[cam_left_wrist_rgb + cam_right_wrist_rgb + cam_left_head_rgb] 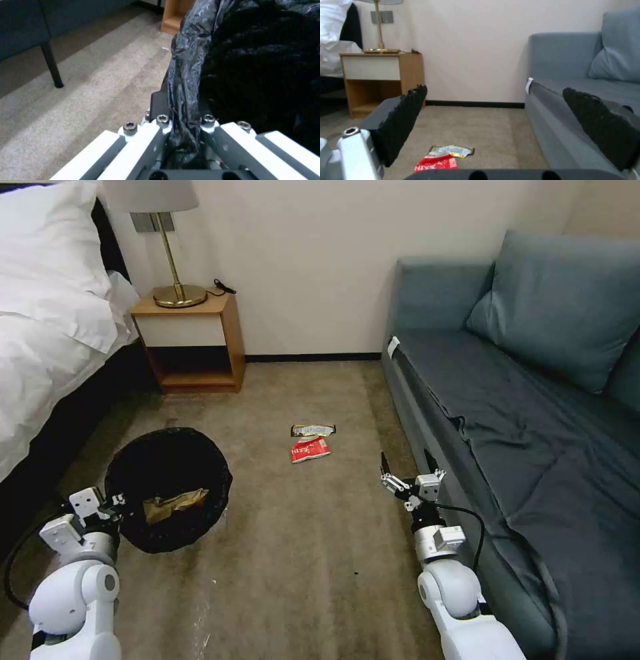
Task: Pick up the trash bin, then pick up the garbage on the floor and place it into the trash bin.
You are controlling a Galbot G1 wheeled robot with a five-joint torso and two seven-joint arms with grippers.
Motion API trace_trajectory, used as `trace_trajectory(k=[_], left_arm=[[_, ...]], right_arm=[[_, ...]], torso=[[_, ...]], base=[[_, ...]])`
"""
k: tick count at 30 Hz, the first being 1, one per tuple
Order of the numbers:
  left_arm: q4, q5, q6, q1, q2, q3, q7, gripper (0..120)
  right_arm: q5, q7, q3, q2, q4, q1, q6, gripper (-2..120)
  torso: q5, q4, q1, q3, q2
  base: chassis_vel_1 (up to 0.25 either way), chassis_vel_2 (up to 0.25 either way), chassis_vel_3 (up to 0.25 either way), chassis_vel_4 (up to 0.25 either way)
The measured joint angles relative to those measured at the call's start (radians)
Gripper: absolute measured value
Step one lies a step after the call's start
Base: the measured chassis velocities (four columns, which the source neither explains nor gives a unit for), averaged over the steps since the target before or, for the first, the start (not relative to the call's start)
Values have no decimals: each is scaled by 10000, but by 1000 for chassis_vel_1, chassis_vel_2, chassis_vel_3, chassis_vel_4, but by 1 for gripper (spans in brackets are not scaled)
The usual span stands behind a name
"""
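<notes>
Black crinkled plastic lines the trash bin (168,488), which I see at the lower left of the head view, held up over the carpet (313,553) with its mouth tipped toward the camera. A crumpled brown paper bag (175,504) lies inside it. My left gripper (115,505) sits at the bin's near left rim, clamped on the bag-covered edge. Near the middle of the frame, two pieces of garbage lie on the carpet, just beside each other: the gold-and-dark bar wrapper (313,430) and, below it, the red-and-white snack packet (310,450). My right gripper (411,468) hovers at lower right of centre, close to the sofa (533,400), jaws spread wide and holding nothing. A nightstand (190,343) stands at upper left, beside the bed (47,313).

From the left wrist view, my left gripper (185,125) pinches a fold of the black liner at the bin (260,62) rim, which takes up the right half of the frame.

From the right wrist view, the right gripper's fingers (403,120) stand far apart at both sides of the frame. Between them, low in the picture, the snack packet (436,163) and bar wrapper (451,150) lie touching on the carpet.
</notes>
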Motion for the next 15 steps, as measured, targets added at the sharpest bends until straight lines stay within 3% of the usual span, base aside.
trace_trajectory(k=[6, 15], left_arm=[[0, 20, -39, 50, -12, -3, -3, 1], [-24, 73, -41, -12, -43, 63, -6, 1]], right_arm=[[-31, 0, -24, 41, -178, 4, 89, 100], [-41, -5, -3, 37, -402, 105, 149, 100]], torso=[[0, 0, 0, 0, 0], [0, 0, 1, 2, 0]], base=[[-32, 25, 28, -25], [-109, 114, 99, -107]])
